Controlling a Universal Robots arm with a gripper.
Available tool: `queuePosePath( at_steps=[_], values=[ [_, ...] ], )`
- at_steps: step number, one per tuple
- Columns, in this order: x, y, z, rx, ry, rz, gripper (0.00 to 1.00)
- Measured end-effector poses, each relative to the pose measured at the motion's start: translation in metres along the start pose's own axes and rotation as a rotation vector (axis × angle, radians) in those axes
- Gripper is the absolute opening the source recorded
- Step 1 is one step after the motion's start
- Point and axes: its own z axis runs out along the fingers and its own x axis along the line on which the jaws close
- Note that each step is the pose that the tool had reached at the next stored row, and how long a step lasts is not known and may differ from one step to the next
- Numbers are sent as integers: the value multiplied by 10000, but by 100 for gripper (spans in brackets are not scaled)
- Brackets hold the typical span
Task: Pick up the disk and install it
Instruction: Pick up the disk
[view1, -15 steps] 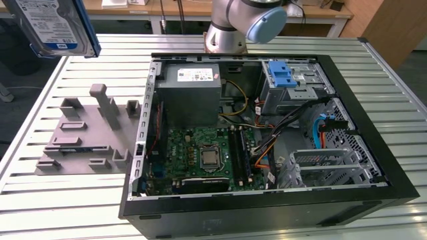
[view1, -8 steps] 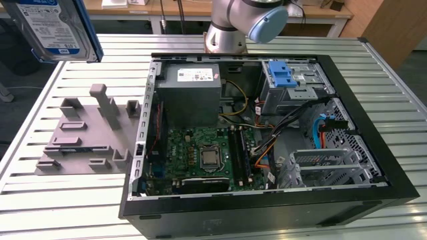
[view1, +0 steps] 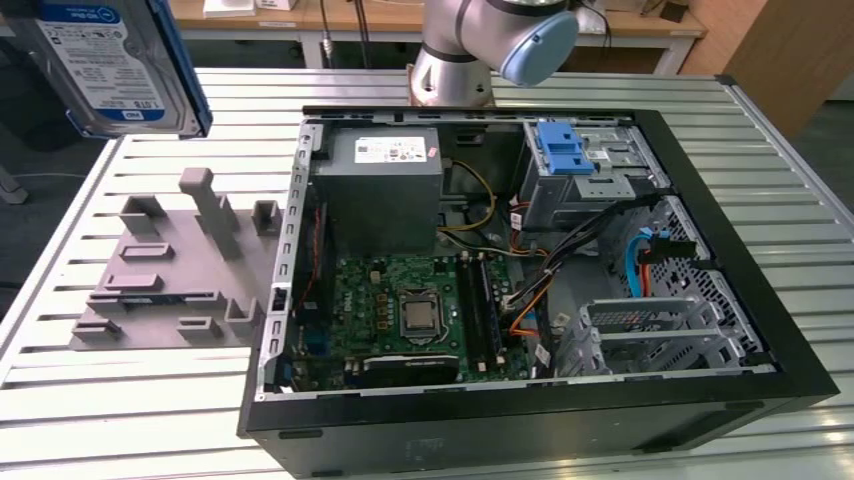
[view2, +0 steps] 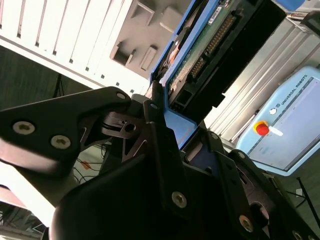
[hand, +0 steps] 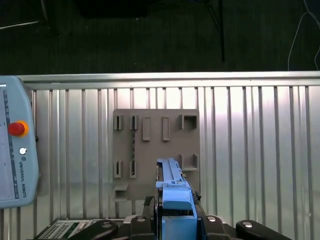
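Note:
The disk (view1: 114, 65) hangs high above the table at the exterior view's left, label side showing, with its blue carrier along the edge. In the first wrist view the disk (hand: 174, 192) appears edge-on over the grey fixture plate (hand: 155, 150). My gripper (hand: 175, 222) is shut on the disk's carrier. In the second wrist view the gripper (view2: 167, 112) clamps the blue frame, and the disk's circuit board and connector side (view2: 200, 55) stick out beyond the black fingers (view2: 156, 120).
An open black computer case (view1: 747, 240) lies on the slatted metal table, with a grey power supply box (view1: 380, 190), a motherboard (view1: 414, 310) and a drive bay with a blue latch (view1: 563, 150). The grey fixture plate (view1: 174, 270) lies beside it. A teach pendant (hand: 15, 150) rests on the table.

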Motion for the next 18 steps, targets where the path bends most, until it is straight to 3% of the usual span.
queuePosePath(
  at_steps=[18],
  values=[
    [-11,-456,-8,-3,0,0,36]
  ],
)
